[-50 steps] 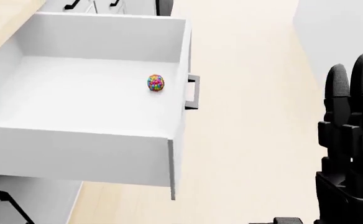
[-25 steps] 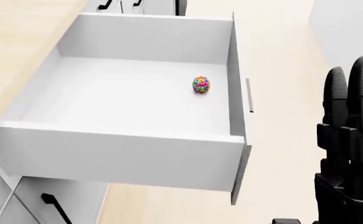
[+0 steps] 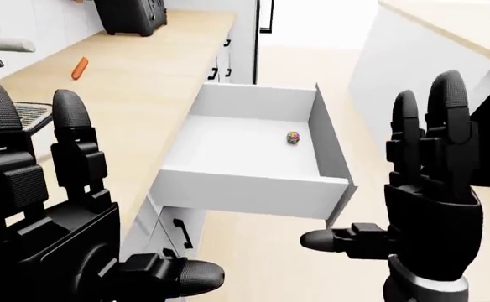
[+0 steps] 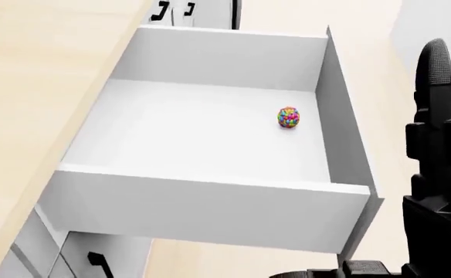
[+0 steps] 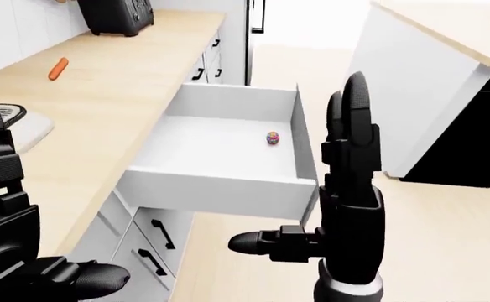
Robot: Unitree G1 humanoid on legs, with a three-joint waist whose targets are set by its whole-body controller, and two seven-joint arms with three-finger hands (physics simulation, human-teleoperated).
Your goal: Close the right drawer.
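A white drawer (image 3: 253, 189) stands pulled far out from the wooden counter (image 3: 136, 82), seen in the middle of the left-eye view. A small multicoloured ball (image 4: 288, 117) lies inside it near its right wall. My right hand (image 3: 425, 189) is open, fingers upright, to the right of the drawer's front panel (image 4: 349, 116) and apart from it. My left hand (image 3: 52, 214) is open at the lower left of the left-eye view, over the counter's edge, holding nothing.
A carrot (image 3: 79, 67) and a black toaster (image 3: 132, 14) are on the counter at the top left. Lower drawers with black handles (image 5: 157, 242) sit under the open drawer. A white island (image 5: 430, 82) stands to the right across the light floor.
The whole head view has shifted: the drawer now sits further right and more of the counter shows on the left. My right hand stays at the right edge, now a little higher.
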